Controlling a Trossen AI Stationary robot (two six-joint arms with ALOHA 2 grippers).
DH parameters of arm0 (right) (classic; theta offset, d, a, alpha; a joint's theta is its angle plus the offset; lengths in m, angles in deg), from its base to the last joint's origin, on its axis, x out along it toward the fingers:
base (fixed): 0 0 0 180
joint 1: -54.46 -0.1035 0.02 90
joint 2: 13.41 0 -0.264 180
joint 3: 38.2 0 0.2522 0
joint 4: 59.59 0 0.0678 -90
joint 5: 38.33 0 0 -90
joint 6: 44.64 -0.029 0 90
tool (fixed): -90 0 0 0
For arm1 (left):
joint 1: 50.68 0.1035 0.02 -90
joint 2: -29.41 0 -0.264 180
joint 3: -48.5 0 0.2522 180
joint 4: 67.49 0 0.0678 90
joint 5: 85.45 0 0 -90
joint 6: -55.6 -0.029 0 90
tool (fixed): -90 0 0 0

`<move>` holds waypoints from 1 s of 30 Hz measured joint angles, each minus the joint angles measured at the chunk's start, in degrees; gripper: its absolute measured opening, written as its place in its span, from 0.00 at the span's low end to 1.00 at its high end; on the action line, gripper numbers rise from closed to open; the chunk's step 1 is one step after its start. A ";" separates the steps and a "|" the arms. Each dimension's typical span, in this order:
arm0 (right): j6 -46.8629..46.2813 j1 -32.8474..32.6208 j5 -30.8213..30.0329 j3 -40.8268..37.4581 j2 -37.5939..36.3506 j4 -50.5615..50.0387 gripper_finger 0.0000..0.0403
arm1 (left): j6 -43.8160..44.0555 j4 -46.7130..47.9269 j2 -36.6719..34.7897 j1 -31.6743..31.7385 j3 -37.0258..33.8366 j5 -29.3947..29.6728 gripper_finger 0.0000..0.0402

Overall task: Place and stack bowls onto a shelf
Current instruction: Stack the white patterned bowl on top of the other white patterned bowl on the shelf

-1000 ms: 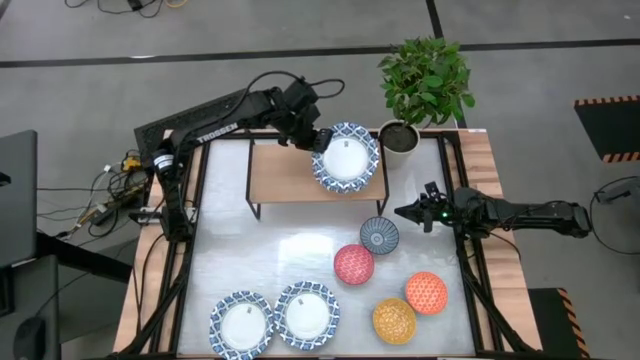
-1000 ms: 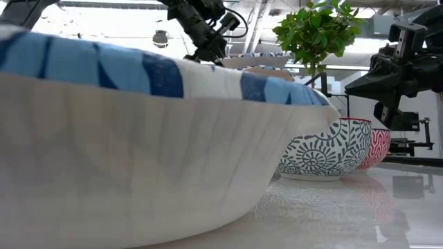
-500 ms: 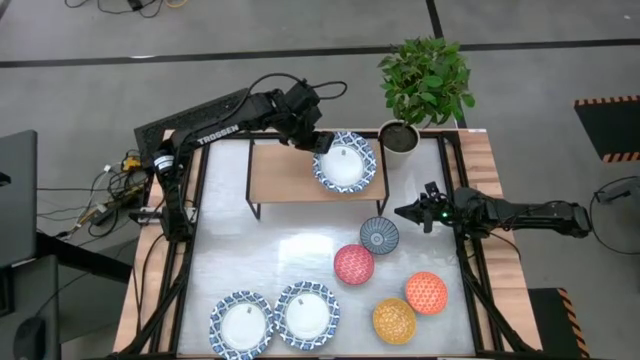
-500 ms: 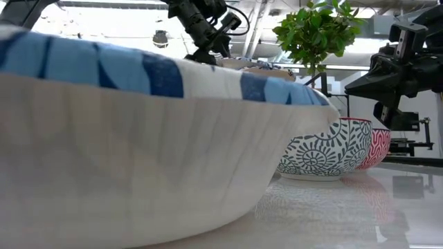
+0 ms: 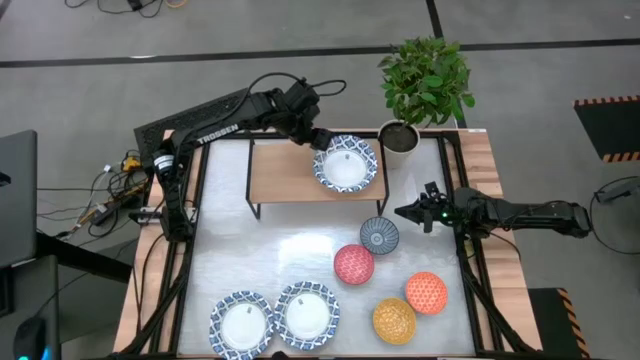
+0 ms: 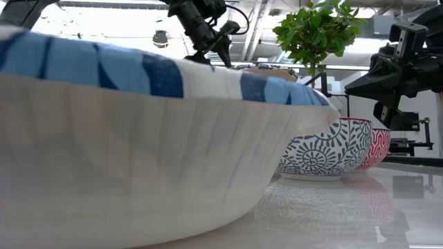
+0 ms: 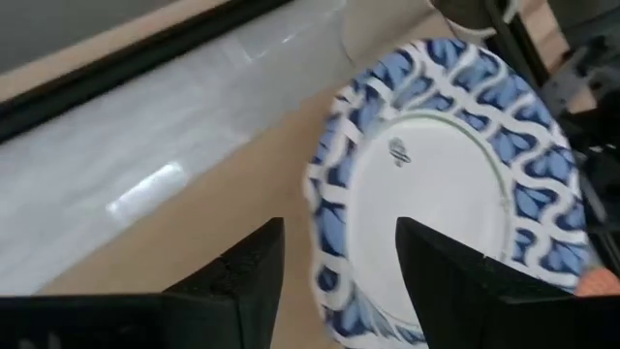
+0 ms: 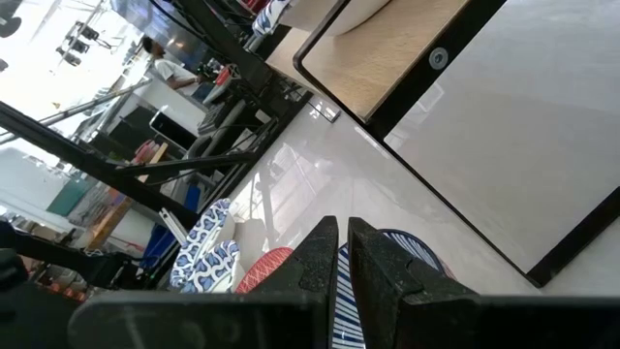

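A wide blue-and-white bowl point(image 5: 345, 164) sits on the right end of the light-wood shelf point(image 5: 285, 175). My left gripper point(image 7: 339, 271) is open at the bowl's left rim, a finger on either side of it, apart from it as far as shows. Two more wide bowls point(image 5: 241, 323) point(image 5: 307, 314) lie at the table's near edge. The small grey-blue point(image 5: 379, 235), pink-red point(image 5: 353, 264), orange-red point(image 5: 426, 292) and yellow-orange point(image 5: 394, 320) bowls stand on the right half of the table. My right gripper point(image 8: 343, 254) waits shut by the right edge, just beyond the grey-blue bowl.
A potted plant point(image 5: 425, 80) stands at the far right corner, close to the shelf's right end. The shelf's left and middle board is bare wood. In the low view a wide bowl point(image 6: 138, 152) fills the foreground.
My left gripper has opened and let go of the wide bowl's left rim, but has barely moved from it. The bowl has dropped from a raised, tipped pose to lie level on the shelf.
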State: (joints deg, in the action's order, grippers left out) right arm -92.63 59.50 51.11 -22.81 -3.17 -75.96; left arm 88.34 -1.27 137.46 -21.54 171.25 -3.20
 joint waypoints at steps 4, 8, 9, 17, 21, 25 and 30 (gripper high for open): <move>-0.58 0.00 0.02 0.00 0.00 0.00 0.14 | -0.95 5.95 -1.28 0.33 -0.02 -5.51 0.46; -0.11 0.00 0.02 0.00 -0.01 -0.01 0.14 | -7.04 17.26 -5.36 -1.75 -0.02 -10.60 0.46; 0.05 0.00 0.02 0.00 -0.01 0.00 0.14 | -8.77 20.90 -6.51 -2.79 -0.02 -10.48 0.46; 0.45 0.00 -0.32 0.00 -0.01 0.04 0.14 | -8.80 37.37 -14.07 -19.87 -0.37 1.44 0.46; 0.45 0.00 -0.50 0.00 0.00 0.06 0.14 | -5.90 36.32 -17.01 -31.49 -2.98 1.64 0.46; 0.47 0.00 -0.66 0.00 0.00 0.07 0.14 | -2.19 35.66 -17.77 -41.58 -7.29 2.52 0.46; 0.49 0.00 -0.80 0.00 -0.02 0.11 0.14 | -0.23 29.75 -17.81 -49.41 -16.80 1.25 0.46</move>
State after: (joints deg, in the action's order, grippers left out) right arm -92.14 59.50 50.31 -22.81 -3.19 -75.85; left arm 88.11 28.48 119.65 -70.95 154.44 -1.95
